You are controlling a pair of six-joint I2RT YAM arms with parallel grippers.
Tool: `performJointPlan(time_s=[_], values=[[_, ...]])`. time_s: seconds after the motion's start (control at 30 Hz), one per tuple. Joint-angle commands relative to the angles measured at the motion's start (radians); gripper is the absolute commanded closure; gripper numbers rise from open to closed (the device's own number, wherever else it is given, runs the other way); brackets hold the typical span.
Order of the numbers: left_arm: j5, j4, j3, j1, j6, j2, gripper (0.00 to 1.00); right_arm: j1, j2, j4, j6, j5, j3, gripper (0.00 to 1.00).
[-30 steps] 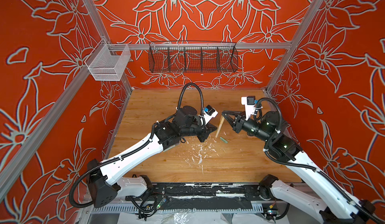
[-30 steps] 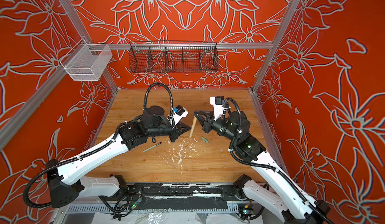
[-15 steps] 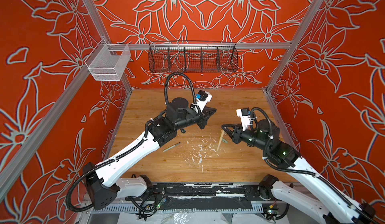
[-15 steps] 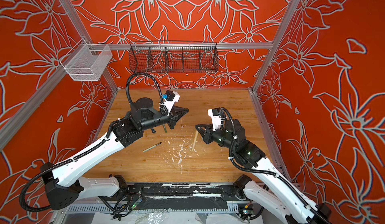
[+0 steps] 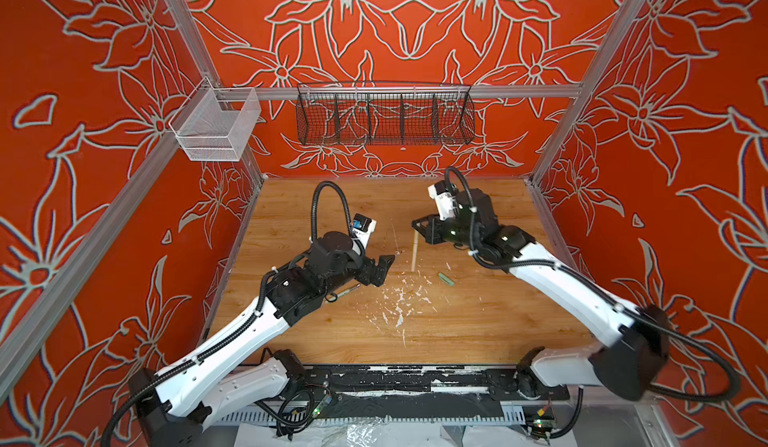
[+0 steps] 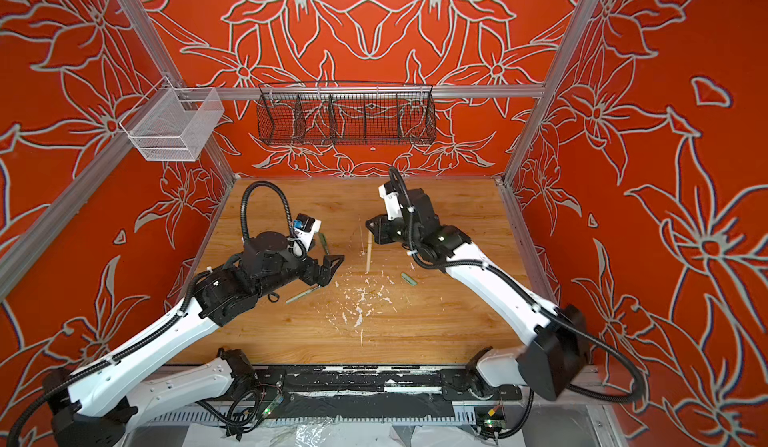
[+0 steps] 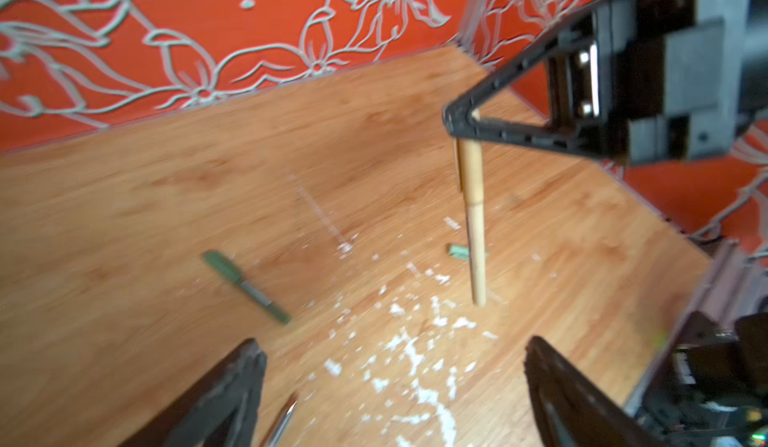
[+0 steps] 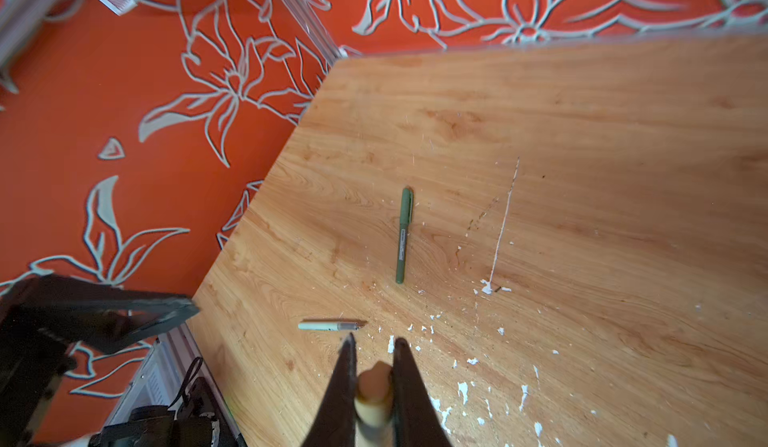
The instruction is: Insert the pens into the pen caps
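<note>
right gripper [image 7: 457, 122] clamps tan pen [image 7: 473, 224] | dark green pen [image 8: 402, 235] label illegible

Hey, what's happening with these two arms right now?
The right gripper holds the tan pen upright, cap apparently on. The left gripper is open and empty, hovering by the uncapped pale green pen. The pale green cap lies apart on the table. The dark green pen lies capped.

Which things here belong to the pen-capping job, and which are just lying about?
Job: tan pen, dark green pen, pale green pen, pale green cap.
Lying about: white paint flecks, black wire basket, white mesh basket.
</note>
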Motion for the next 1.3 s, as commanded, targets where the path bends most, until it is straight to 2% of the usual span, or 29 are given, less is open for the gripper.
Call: performJointPlan(time_s=[0.0,0.2,0.33,0.53,0.67,0.9,0.97,1.03,1.27], values=[[-0.11,-0.119,-0.026,0.011,-0.097,-0.061,0.03,-0.008,0.162,-0.07,-0.022,-0.094,0.102,1.0],[-0.177,-0.159,-0.091,0.015,-0.171,-0.141,0.03,-0.029,0.495,-0.167,-0.065,-0.183,0.345,1.0],[-0.179,-0.147,-0.129,0.015,-0.2,-0.134,0.03,-0.048,0.686,-0.168,-0.056,-0.237,0.485,1.0],[-0.195,-0.167,-0.135,0.019,-0.238,-0.088,0.03,-0.062,0.885,-0.305,-0.113,-0.194,0.704,1.0],[-0.164,-0.156,-0.158,0.041,-0.252,-0.093,0.03,-0.077,0.929,-0.31,-0.11,-0.215,0.742,1.0],[-0.114,-0.155,-0.178,0.091,-0.262,-0.099,0.03,-0.087,0.962,-0.326,-0.127,-0.183,0.758,1.0],[-0.109,-0.161,-0.177,0.095,-0.263,-0.097,0.03,-0.09,0.968,-0.323,-0.125,-0.184,0.758,0.95],[-0.107,-0.168,-0.181,0.097,-0.269,-0.094,0.03,-0.093,0.976,-0.319,-0.119,-0.188,0.76,0.86],[-0.1,-0.179,-0.194,0.113,-0.276,-0.082,0.03,-0.098,0.951,-0.314,-0.118,-0.185,0.763,0.7]])
